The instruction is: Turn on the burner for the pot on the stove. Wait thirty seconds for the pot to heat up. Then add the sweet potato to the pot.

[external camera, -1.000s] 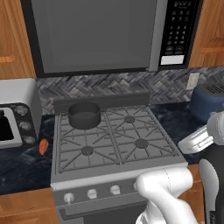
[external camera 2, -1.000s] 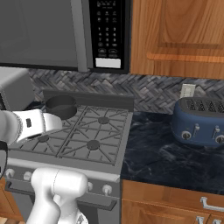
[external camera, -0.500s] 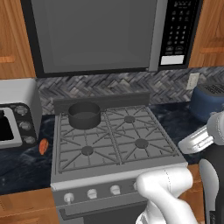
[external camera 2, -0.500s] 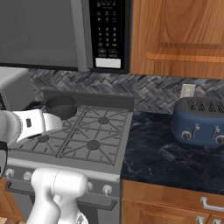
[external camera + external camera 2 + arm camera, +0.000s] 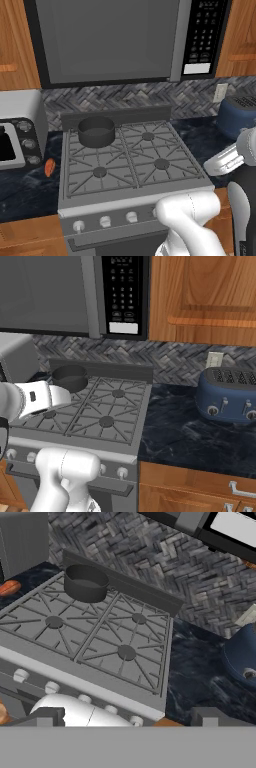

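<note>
- Two finger tips of our gripper [image 5: 125, 718] stand wide apart, released, holding nothing, since we hover before the stove [image 5: 131, 196].
- White knobs [image 5: 105, 221] face us.
- Farther, the pot [image 5: 96, 131] sits on the back-left burner; the sweet potato [image 5: 49, 167] waits on the counter left of the stove.

No change is seen against the earlier pictures: the pot [image 5: 96, 132] and the sweet potato [image 5: 49, 167] are placed as before, ahead of the jaws.
</note>
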You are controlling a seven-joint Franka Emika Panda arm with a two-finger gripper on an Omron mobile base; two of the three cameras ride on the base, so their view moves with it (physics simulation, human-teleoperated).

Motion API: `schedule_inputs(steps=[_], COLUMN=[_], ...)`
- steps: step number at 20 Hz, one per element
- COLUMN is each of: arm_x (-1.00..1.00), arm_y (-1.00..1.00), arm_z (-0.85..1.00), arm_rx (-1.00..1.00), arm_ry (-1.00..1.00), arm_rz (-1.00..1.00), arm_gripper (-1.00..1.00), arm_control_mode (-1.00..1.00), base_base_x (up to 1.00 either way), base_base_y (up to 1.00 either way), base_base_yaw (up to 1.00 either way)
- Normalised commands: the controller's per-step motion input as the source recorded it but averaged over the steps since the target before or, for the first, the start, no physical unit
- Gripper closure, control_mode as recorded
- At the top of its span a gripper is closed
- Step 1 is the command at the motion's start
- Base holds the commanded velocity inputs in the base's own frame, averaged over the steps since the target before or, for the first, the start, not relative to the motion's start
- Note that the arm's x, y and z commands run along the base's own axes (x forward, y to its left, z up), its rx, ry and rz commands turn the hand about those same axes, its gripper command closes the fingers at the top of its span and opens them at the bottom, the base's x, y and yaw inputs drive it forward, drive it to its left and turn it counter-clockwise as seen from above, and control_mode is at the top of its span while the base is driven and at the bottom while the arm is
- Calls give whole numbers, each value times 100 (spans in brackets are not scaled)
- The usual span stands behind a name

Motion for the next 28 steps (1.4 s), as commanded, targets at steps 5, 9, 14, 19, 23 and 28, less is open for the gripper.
schedule_inputs(steps=[5,9,14,19,23,28], arm_x=[0,0,0,0,0,0], arm_y=[0,0,0,0,0,0], arm_z=[0,0,0,0,0,0], arm_rx=[0,0,0,0,0,0], arm_ry=[0,0,0,0,0,0], arm_rz=[0,0,0,0,0,0], arm_gripper=[-100,-100,-100,-100,-100,-100], arm_control_mode=[-100,-100,-100,-100,-100,-100], base_base_x=[0,0,0,0,0,0], base_base_y=[0,0,0,0,0,0], base_base_yaw=[0,0,0,0,0,0])
